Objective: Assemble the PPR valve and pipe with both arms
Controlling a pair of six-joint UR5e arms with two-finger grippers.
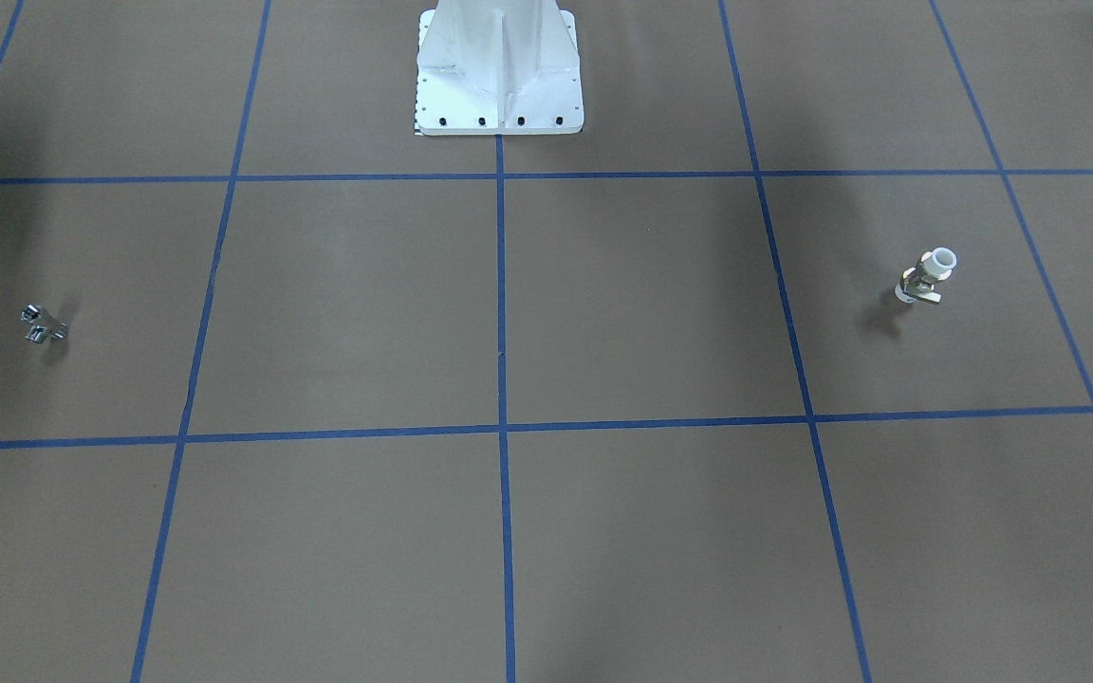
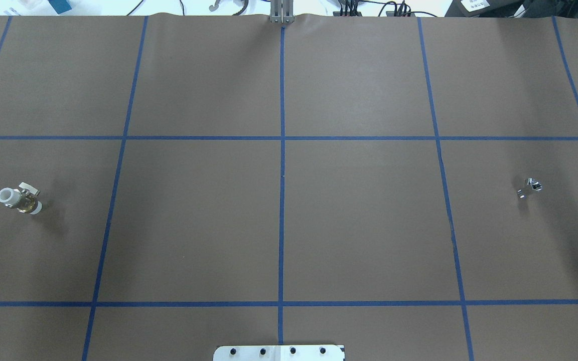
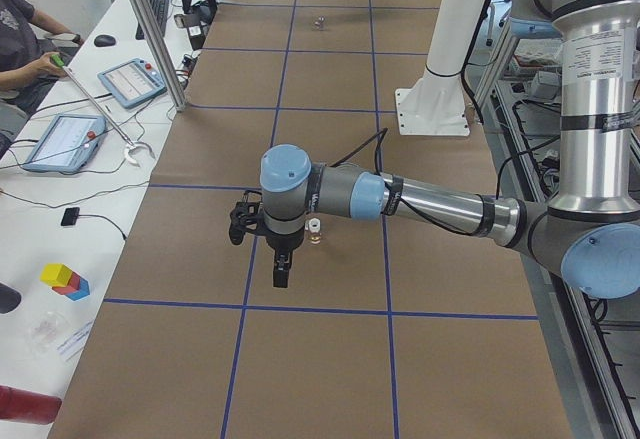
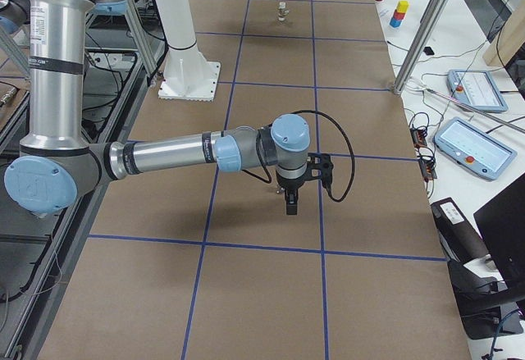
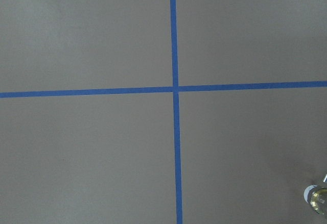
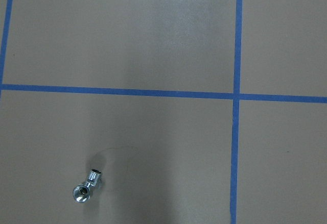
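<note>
The PPR valve (image 1: 926, 277), white with a brass middle and a pale tab handle, stands on the brown table at the robot's left (image 2: 19, 198). It shows at the left wrist view's bottom right corner (image 5: 318, 198). In the exterior left view my left gripper (image 3: 281, 275) hangs over the table right beside the valve (image 3: 314, 230). The pipe (image 1: 39, 325), a tiny chrome fitting, lies at the robot's right (image 2: 531, 186) and shows low left in the right wrist view (image 6: 87, 187). My right gripper (image 4: 290, 206) hangs above that spot. I cannot tell whether either gripper is open or shut.
The robot's white base (image 1: 499, 66) stands at the table's near middle edge (image 2: 279, 351). Blue tape lines grid the table. Metal posts (image 3: 150, 29) (image 4: 426, 32) and desks with tablets (image 3: 60, 139) (image 4: 476, 143) border the operators' side.
</note>
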